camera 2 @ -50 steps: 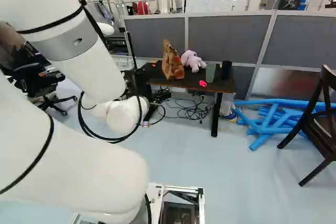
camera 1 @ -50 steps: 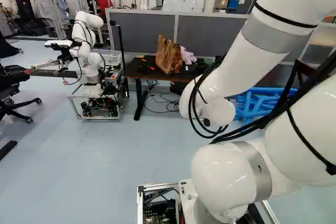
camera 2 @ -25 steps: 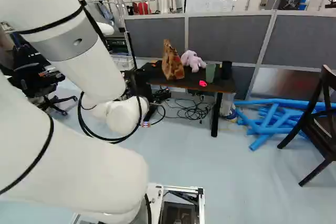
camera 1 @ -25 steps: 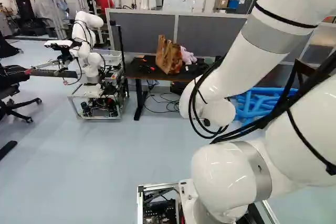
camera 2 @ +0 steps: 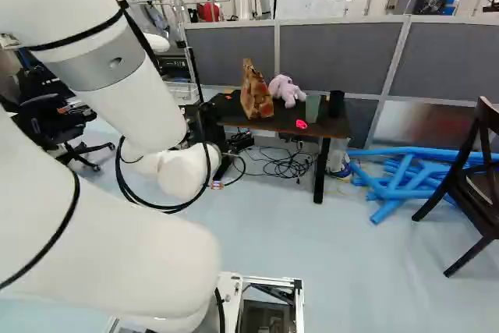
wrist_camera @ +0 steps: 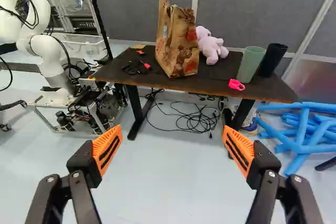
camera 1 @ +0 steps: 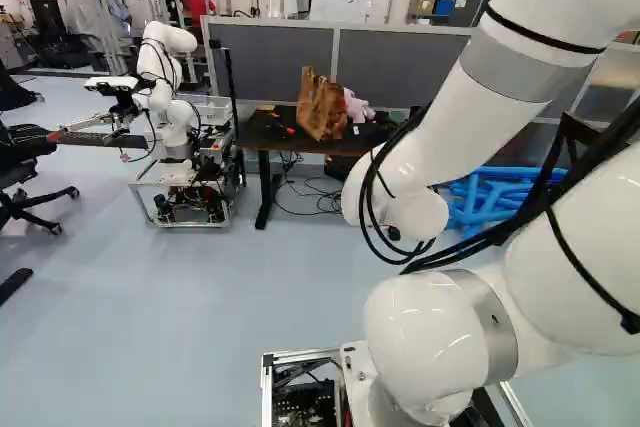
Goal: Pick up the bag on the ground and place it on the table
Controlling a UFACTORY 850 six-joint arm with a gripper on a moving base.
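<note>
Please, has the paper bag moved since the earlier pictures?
No, the paper bag keeps its place on the table, beside the plush toy.

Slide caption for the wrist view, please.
Open, orange-padded black gripper facing a brown paper bag standing on a dark table.

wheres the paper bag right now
The paper bag stands upright on the table, directly beside the pink plush toy, at the middle of the left base view.
</note>
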